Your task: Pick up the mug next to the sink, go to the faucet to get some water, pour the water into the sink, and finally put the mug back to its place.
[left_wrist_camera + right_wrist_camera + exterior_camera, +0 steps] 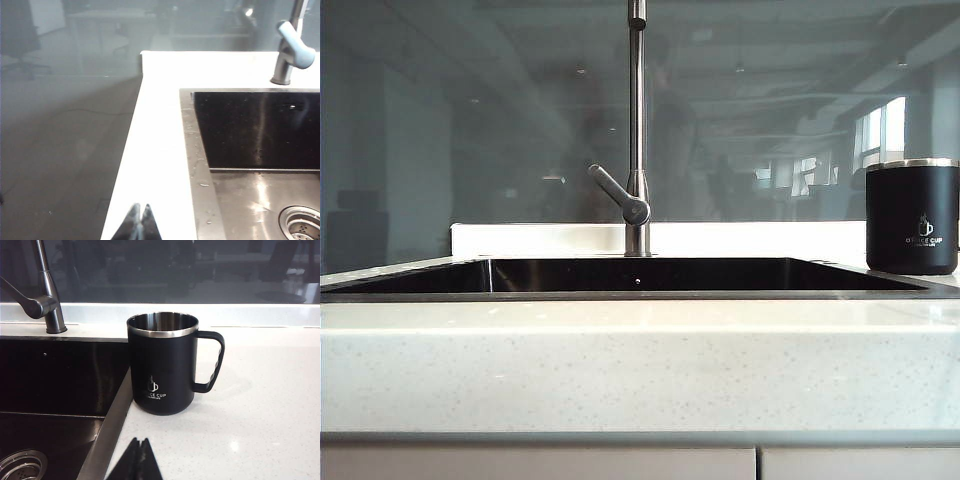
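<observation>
Everything's done for us now: both our left gripper (139,220) and right gripper (136,457) sit closed and empty, short of the sink (410,294). The mug (163,365) stands put back right beside the sink's edge, handle facing away from it, and the faucet (636,130) rises behind the sink, so grabbing, filling, pouring and returning are all done.

The mug (162,370) stands upright on the table (260,405) just beside the sink (55,385) rim, its handle turned away from the basin over bare table. The right claw (138,460), fingers pressed together, sits low in front of the mug with bare table between them. The faucet (636,130) rises as a thin pipe behind the middle of the sink, well apart from the mug, its lever (615,192) sticking out to the side away from the mug. The basin lies open and wide. The left claw (139,222), also closed, is over the table strip beside the sink's other edge.
</observation>
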